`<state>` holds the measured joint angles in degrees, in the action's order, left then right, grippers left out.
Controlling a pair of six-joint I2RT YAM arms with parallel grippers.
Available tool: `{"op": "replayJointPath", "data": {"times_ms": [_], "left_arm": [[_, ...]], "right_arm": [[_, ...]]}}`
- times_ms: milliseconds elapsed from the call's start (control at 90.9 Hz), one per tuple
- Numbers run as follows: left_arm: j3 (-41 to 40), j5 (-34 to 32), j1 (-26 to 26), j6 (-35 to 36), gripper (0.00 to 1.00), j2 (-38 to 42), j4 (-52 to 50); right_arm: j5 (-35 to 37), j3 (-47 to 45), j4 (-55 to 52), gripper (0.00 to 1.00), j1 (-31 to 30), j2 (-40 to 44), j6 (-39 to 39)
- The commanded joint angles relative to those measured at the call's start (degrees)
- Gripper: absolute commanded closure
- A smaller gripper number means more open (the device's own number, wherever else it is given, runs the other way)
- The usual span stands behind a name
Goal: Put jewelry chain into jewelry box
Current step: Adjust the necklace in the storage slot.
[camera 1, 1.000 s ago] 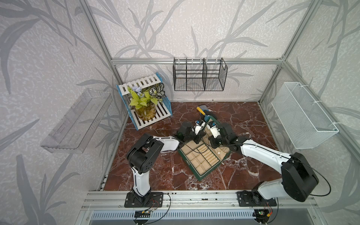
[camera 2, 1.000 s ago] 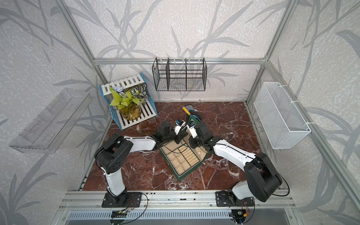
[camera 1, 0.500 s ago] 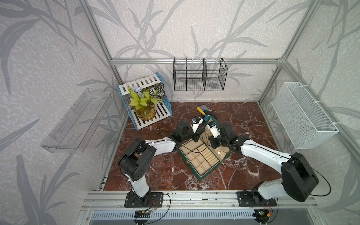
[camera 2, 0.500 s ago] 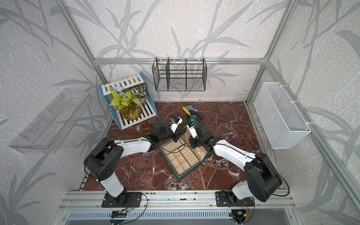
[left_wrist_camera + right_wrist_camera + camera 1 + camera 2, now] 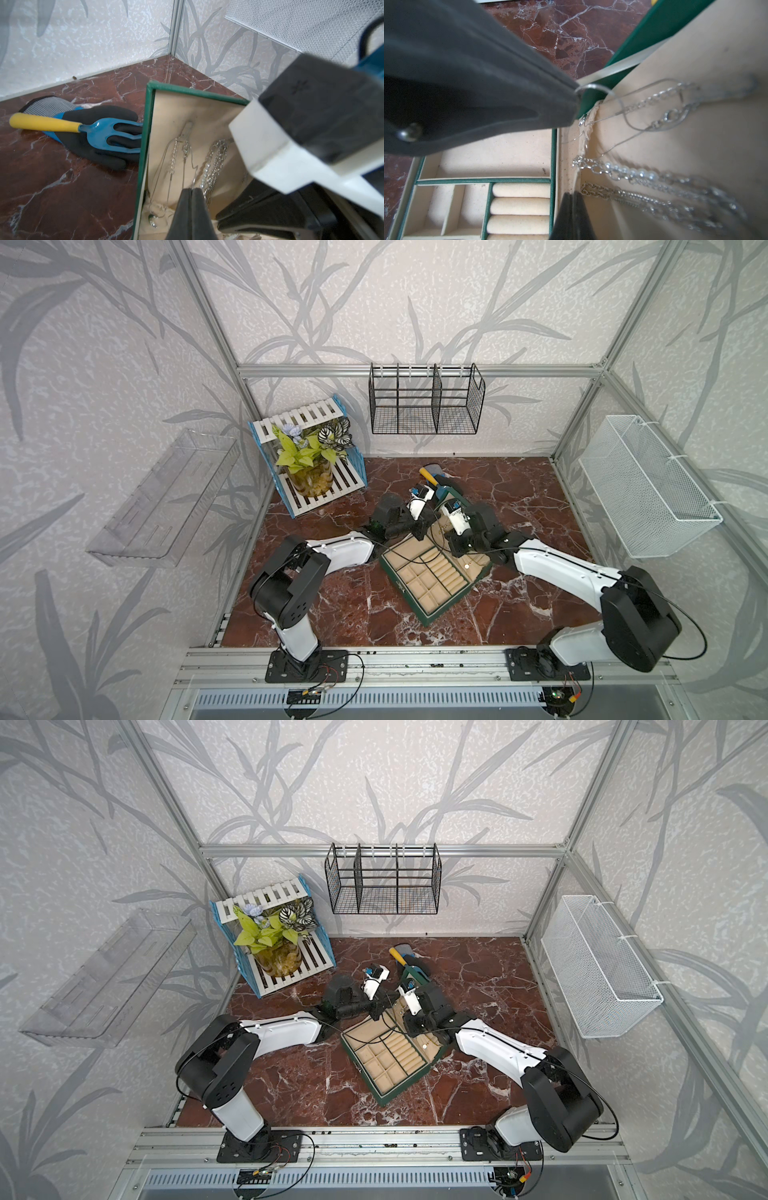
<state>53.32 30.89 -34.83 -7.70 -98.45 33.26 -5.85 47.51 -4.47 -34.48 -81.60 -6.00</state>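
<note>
Standing open on the red marble floor (image 5: 365, 610), 1 dark green jewelry box (image 5: 432, 616) has its lid (image 5: 145, 133) raised and its cream tray facing up. Both arms reach in over the hinge side, 2 in all. The left gripper (image 5: 192, 192) has its jaws pressed together, and in the left wrist view a thin silver chain (image 5: 194, 166) runs up from the tips across the lid lining, so it looks pinched there. The right gripper (image 5: 572, 196) also has its jaws together; whether it pinches anything I cannot tell. In the right wrist view the tip of the left gripper shows with a fine wire loop caught at it.

Against the lid lining hang several silver chains, at least 3 by my count: the thin one with a clasp, 1 beaded strand (image 5: 631, 173) and 1 heavier link chain (image 5: 612, 192). The thin one's lower end hangs in front of the pocket at the bottom of the lid. I count 4 ring rolls (image 5: 520, 206) in that view, beside 2 small compartments and 1 long one.

Behind the box lie 1 black and blue glove (image 5: 99, 145) and 1 blue hand fork with a yellow handle (image 5: 62, 125) resting across it.
</note>
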Motion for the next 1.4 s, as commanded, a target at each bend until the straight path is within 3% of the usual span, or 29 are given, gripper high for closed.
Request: {"op": "replayJointPath", "data": {"times_ms": [0, 902, 1386], "left_arm": [[3.3, 2.0, -0.3, -0.2, 1.0, -0.6, 0.0], [11.4, 6.2, -1.8, -3.0, 1.0, -6.3, 3.5], [3.2, 3.5, -1.7, -2.0, 1.0, -4.8, 4.3]], "right_arm": [[-2.4, -0.5, 4.5, 1.0, 0.1, 2.3, -2.4], [-3.3, -0.2, 4.8, 1.0, 0.6, 1.6, -2.9], [-3.9, 0.0, 4.8, 1.0, 0.9, 1.0, -3.0]]}}
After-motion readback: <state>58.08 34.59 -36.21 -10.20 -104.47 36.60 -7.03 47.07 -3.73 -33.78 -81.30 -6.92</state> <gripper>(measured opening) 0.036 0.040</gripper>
